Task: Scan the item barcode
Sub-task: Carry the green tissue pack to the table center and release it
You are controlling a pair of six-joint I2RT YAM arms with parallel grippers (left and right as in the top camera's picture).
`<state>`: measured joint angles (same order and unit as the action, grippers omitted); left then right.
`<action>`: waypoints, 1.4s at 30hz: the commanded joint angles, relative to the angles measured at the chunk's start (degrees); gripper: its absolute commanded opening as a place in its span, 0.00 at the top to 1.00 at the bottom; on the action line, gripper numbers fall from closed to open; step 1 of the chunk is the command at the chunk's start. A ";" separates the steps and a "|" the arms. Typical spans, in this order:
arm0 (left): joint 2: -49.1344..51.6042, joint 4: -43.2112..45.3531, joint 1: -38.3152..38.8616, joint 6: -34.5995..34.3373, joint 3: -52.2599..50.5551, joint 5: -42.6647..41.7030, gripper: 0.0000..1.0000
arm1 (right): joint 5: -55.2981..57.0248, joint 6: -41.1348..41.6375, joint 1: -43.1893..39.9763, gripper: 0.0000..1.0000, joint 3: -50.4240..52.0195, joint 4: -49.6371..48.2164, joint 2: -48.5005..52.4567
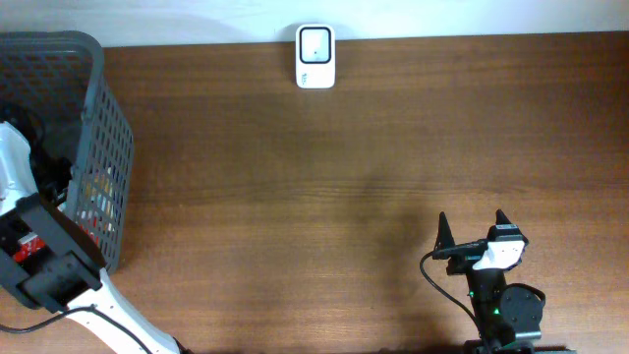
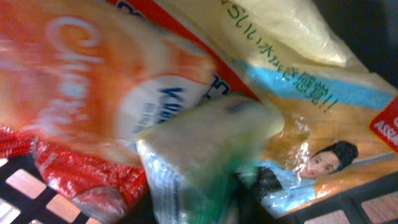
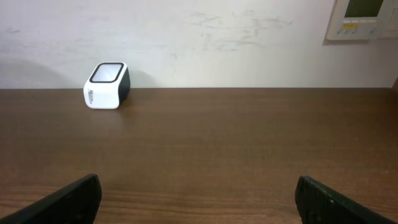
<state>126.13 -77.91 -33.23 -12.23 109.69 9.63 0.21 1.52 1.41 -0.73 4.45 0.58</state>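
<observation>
My right end effector (image 1: pixel 472 222) has two pointed black fingers (image 1: pixel 442 230) on a white block (image 1: pixel 503 253), behind it a round black joint (image 1: pixel 516 307) with a green light (image 1: pixel 496 312) and a looping black cable (image 1: pixel 427 269), while my left arm (image 1: pixel 123 320) is white links joined by a black housing (image 1: pixel 54 265).

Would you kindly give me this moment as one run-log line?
left arm: in basket, over snack packets | right gripper: open | scanner: far table edge

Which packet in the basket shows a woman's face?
The yellow packet at right, with a blue band; the orange packet and pale packet show none.
</observation>
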 commanded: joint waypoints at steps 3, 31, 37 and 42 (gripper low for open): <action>0.17 -5.44 -0.22 -0.17 6.86 -4.52 1.00 | 0.48 0.26 -0.31 0.01 0.42 0.24 -0.37; 3.69 12.50 62.75 -10.45 18.34 -26.75 0.98 | 0.48 0.26 -0.31 0.02 0.42 0.24 -0.37; 10.69 21.92 70.47 -11.76 15.98 -26.75 0.23 | 0.48 0.26 -0.31 0.01 0.42 0.26 -0.37; 7.34 15.30 65.59 -6.73 23.65 -26.32 0.21 | 0.48 0.26 -0.31 0.02 0.42 0.26 -0.37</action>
<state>136.84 -59.20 36.18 -22.61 127.37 -17.12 0.21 1.45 1.41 -0.73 4.45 0.58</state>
